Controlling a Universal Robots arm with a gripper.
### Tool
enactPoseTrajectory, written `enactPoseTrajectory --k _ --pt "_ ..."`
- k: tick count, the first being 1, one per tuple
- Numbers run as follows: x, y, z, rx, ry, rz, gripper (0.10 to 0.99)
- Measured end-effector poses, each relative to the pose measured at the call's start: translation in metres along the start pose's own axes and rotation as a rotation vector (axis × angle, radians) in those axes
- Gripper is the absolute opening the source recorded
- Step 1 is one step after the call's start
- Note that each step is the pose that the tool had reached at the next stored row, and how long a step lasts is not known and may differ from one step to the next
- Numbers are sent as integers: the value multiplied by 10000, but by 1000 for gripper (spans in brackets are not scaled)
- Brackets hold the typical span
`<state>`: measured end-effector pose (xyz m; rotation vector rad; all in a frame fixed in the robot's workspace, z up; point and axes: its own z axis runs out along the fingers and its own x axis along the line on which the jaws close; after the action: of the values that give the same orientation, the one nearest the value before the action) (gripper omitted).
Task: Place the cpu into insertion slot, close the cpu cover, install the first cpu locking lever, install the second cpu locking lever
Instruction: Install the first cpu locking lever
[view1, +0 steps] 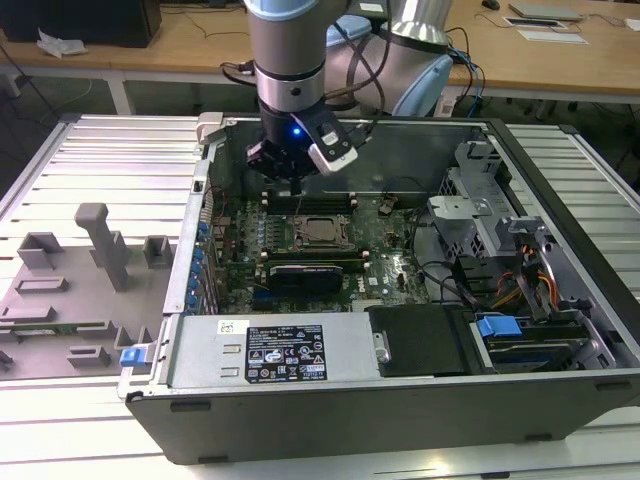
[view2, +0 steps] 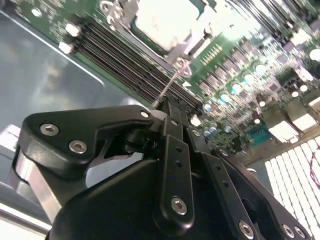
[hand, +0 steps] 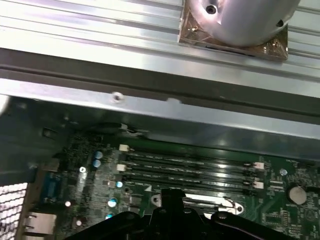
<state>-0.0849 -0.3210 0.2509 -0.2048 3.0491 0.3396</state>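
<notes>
Jaws together; gripper (view2: 165, 106) tip touches thin locking lever (view2: 171, 81) nr RAM slots (view2: 125, 57). The cpu (view1: 318, 231) sits in insertion slot (view1: 302, 240), mid motherboard (view1: 390, 265), just beside gripper, w/ PC case (view1: 400, 410) on table (view1: 110, 160).

The exterior view looks steeply down into the open computer case (view1: 400, 420), well back from its motherboard (view1: 393, 265). Both wrist views sit close above that motherboard, facing obliquely past the gripper (view2: 165, 106); they share its memory slots (hand: 190, 167).
</notes>
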Motion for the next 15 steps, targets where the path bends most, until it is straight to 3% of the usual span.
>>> enactPoseTrajectory --k 7,10,11,13,15 --pt "-245 -74 7 -7 44 10 106" --pt "-254 -75 7 -6 44 12 106" --pt "-254 -75 9 -17 -4 2 106" --pt "-252 -77 14 -21 -182 -38 106" --pt "-235 -80 27 16 -460 -103 106"
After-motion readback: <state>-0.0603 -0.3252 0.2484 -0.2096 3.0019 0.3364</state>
